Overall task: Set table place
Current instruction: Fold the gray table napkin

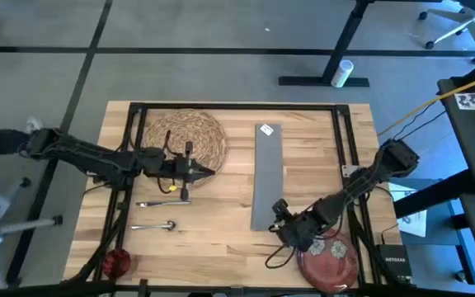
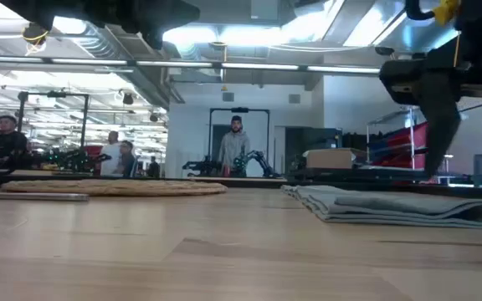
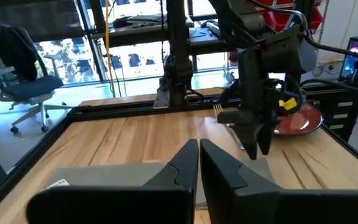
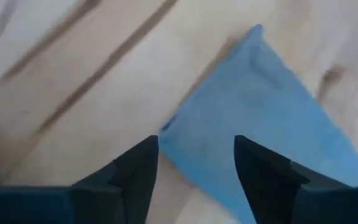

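Note:
The gray napkin (image 1: 266, 177) lies flat as a long strip in the middle of the table (image 1: 221, 247). My right gripper (image 1: 280, 210) stands open just above the napkin's near right corner (image 4: 185, 134), fingers pointing down, one on each side of that corner. My left gripper (image 1: 210, 171) is shut with nothing in it and hovers between the woven mat (image 1: 181, 136) and the napkin. The mat lies flat at the far left. A knife (image 1: 157, 204) and a spoon (image 1: 155, 225) lie near the left side, the red cup (image 1: 115, 262) stands at the near left corner, and the dark red plate (image 1: 328, 260) sits at the near right.
The black metal frame (image 1: 237, 106) runs around the tabletop. Bare wood lies between the cutlery and the napkin (image 2: 392, 205). In the low view, people stand in the room beyond the table's far edge, behind the mat (image 2: 115, 188).

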Available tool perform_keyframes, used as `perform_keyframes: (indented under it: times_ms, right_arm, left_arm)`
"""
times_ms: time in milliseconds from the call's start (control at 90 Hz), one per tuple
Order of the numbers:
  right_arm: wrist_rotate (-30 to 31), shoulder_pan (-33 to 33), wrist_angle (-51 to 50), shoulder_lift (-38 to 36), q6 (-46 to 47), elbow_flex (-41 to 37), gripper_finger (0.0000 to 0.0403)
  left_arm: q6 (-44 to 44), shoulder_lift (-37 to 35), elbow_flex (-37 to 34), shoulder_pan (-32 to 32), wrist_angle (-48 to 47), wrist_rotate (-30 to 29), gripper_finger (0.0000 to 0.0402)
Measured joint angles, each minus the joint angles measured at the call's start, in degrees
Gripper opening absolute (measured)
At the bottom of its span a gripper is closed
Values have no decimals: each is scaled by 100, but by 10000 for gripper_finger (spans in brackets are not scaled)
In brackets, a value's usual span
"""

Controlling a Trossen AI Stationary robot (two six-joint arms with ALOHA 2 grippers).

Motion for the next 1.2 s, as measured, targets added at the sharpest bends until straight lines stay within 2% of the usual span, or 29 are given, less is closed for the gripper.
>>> perform_keyframes:
  times_ms: [200,633,933,1200]
  right_arm:
    - [-150,0,31,233,74,-5,198]
    - [-454,2,306,246,148,29,198]
    - [-400,2,-75,240,275,119,198]
    - [-269,7,42,233,530,-120,197]
  left_arm:
    - [-21,0,0,0,-77,0,0]
    - [-37,0,-2,0,-73,0,0]
    - [-37,0,0,0,-71,0,0]
    - [-37,0,0,0,-73,0,0]
